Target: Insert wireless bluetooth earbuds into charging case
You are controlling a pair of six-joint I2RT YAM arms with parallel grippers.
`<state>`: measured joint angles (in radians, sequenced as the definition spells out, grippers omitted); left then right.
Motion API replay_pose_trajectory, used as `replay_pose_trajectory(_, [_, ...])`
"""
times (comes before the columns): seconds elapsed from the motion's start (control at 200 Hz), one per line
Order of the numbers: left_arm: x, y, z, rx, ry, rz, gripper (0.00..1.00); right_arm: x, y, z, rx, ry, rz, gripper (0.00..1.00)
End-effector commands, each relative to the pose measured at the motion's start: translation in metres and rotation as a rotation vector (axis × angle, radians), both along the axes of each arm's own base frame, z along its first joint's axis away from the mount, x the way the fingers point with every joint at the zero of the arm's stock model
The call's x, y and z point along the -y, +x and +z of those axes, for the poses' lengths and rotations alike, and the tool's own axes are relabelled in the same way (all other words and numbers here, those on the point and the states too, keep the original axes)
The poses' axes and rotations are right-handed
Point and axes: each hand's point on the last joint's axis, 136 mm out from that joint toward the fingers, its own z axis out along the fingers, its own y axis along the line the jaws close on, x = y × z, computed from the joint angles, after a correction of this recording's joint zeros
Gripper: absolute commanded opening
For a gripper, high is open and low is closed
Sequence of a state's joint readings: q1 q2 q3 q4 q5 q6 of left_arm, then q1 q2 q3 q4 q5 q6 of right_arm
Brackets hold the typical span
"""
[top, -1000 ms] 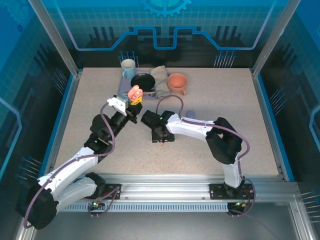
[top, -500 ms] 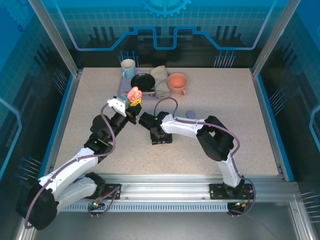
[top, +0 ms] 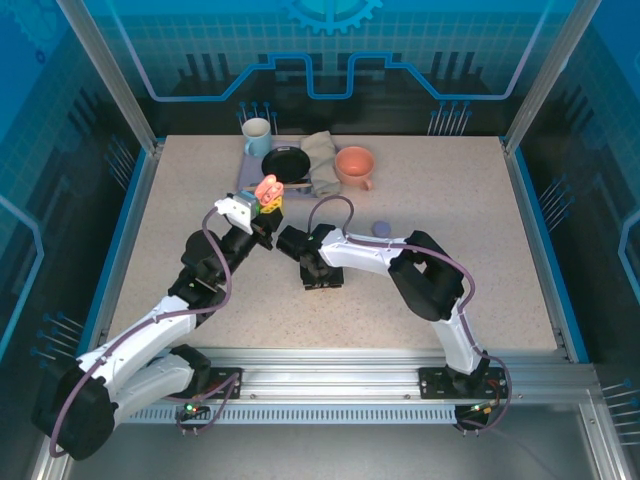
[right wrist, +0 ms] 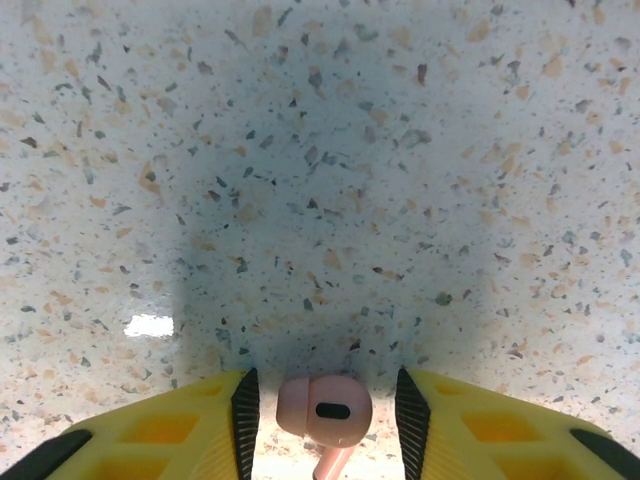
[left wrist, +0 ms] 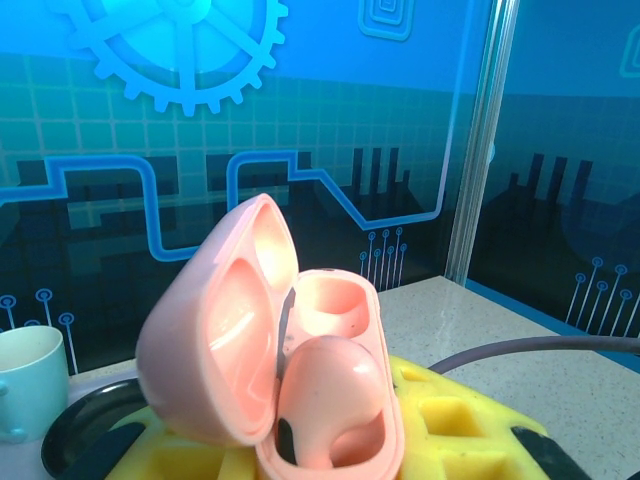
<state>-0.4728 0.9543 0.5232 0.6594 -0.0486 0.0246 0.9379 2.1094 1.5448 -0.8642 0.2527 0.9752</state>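
Right gripper point(right wrist: 325, 400): pointed straight down at the table point(right wrist: 320, 150), jaws apart. Black pads point(right wrist: 247, 405) flank a pink earbud point(right wrist: 323, 410) lying on the speckled surface, stem toward 6 o'clock. A thin gap shows on each side of the bud, so there is no contact. The gripper's shadow falls on bare table toward 12 o'clock.

Top view: right gripper point(top: 322, 284) sits near table centre, and its wrist body covers the bud from above. Its cable point(top: 335, 203) loops up at 12 o'clock from the wrist. A small lilac round item point(top: 380, 228) lies at 2 o'clock, apart from the arm; I cannot tell what it is.

Left gripper point(top: 268, 200): at 11 o'clock from the right one, raised, clamped on a pink charging case point(top: 268, 186) between yellow fingers. Bare table lies between the two grippers.

Left wrist view: case point(left wrist: 230, 340) is open, lid swung to 9 o'clock. One seated pink bud point(left wrist: 325, 395) fills the near well; the far well point(left wrist: 330, 310) is empty. Yellow fingers point(left wrist: 450, 415) show beneath.

Beyond the case, toward 12 o'clock at the far edge:
- pale blue mug point(top: 257, 133)
- black dish point(top: 285, 162)
- folded grey-green cloth point(top: 322, 160)
- coral cup point(top: 355, 165)

The dish is nearest the held case.
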Motion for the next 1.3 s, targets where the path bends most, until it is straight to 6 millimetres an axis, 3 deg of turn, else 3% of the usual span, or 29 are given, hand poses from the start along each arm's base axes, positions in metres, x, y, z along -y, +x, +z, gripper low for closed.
replay_pose_trajectory(0.0, [-0.005,-0.003,0.008,0.023,-0.032,0.004,0.00,0.013,-0.009,-0.011,-0.031,-0.050,-0.020,0.41])
replay_pose_trajectory(0.36, [-0.002,-0.001,0.008,0.018,-0.028,-0.006,0.00,0.026,-0.009,-0.016,-0.042,-0.038,-0.052,0.34])
replay_pose_trajectory(0.615, [0.000,0.000,0.008,0.013,-0.029,-0.018,0.00,0.033,-0.010,-0.017,-0.046,-0.045,-0.068,0.34])
replay_pose_trajectory(0.96, [0.002,0.000,0.007,0.004,-0.033,-0.028,0.00,0.030,-0.007,-0.014,-0.045,-0.014,-0.136,0.43])
replay_pose_trajectory(1.296, [0.003,0.001,0.005,0.000,-0.036,-0.034,0.00,0.028,-0.006,-0.020,-0.065,-0.005,-0.207,0.40])
